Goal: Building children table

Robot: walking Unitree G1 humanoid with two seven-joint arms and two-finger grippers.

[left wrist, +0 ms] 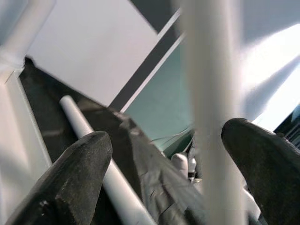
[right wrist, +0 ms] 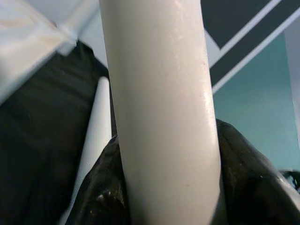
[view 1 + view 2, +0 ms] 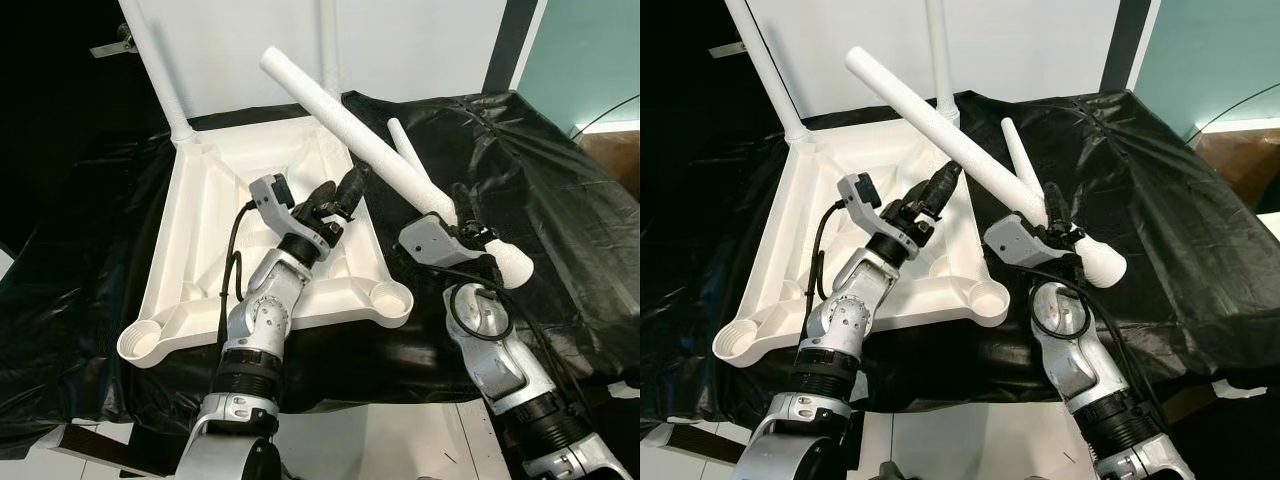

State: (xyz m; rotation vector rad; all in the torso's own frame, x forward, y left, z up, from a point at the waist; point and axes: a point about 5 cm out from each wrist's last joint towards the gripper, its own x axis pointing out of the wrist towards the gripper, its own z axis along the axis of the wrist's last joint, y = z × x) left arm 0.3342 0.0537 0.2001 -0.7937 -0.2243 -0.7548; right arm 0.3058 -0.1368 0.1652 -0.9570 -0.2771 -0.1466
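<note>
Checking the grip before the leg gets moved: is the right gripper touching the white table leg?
Touching. In the right wrist view, the right gripper has both black fingers pressed against the white table leg, no gap.

The white plastic tabletop is lying upside down on the black-covered surface, its ribbed underside facing up. 2 legs are already standing upright in its far corner sockets: one at the far left, another at the far right. The 2 near corner sockets, left and right, are sitting open. A 3rd leg, a long white tube, is slanting in the air over the tabletop's right edge, its thick end low and to the right. A 4th leg is lying on the surface behind it.
</note>
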